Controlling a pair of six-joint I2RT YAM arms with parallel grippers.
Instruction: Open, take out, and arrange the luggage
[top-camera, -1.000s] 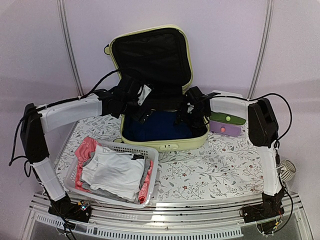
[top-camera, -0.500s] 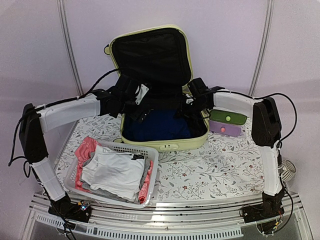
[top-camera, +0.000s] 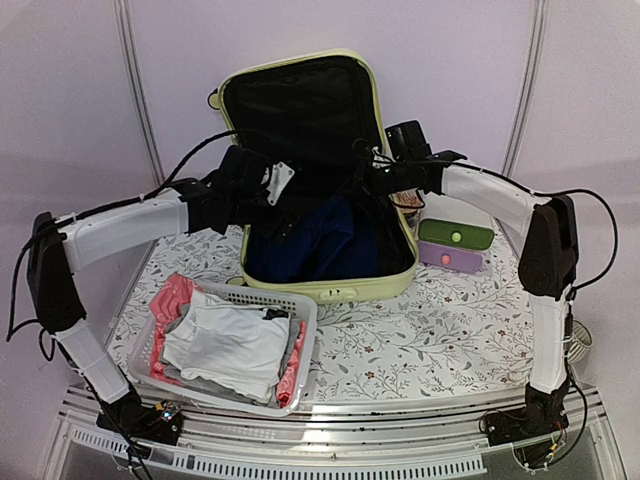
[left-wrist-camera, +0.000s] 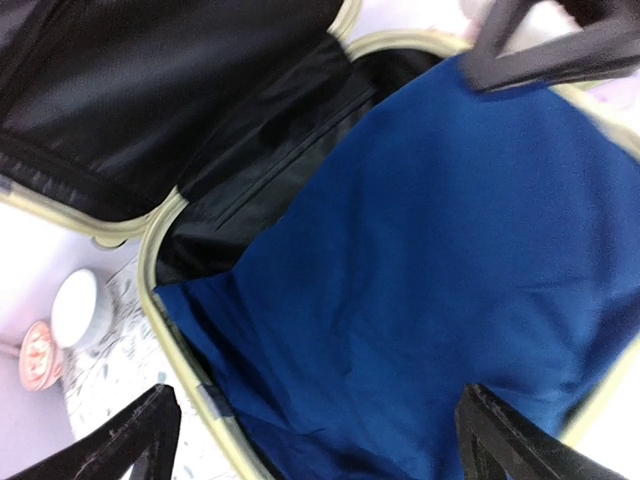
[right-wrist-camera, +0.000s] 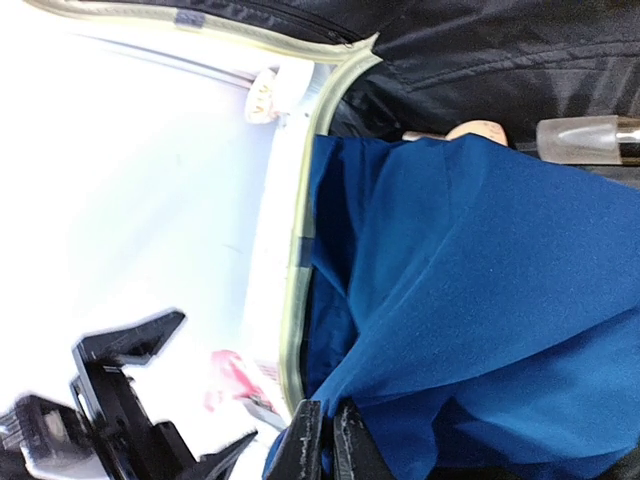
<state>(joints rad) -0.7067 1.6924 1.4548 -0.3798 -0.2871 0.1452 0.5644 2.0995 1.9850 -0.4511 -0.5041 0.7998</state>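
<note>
**A:** What sits nearest the arms?
**B:** A white slatted plastic basket (top-camera: 300, 305) of folded clothes, front left. Behind it, mid-table, the pale yellow-green hard-shell luggage (top-camera: 340, 288) lies open.
**A:** And the grippers?
**B:** The left gripper (left-wrist-camera: 318, 400) hangs spread wide over the case. The right gripper (right-wrist-camera: 322, 435) is pinched on a dark blue cloth (right-wrist-camera: 480, 280) that peaks up from inside. The black-lined lid (top-camera: 300, 110) stands upright at the back.

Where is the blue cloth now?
In the top view, mid-frame, the blue cloth lies inside the open luggage, one fold pinched by the right fingers.
</note>
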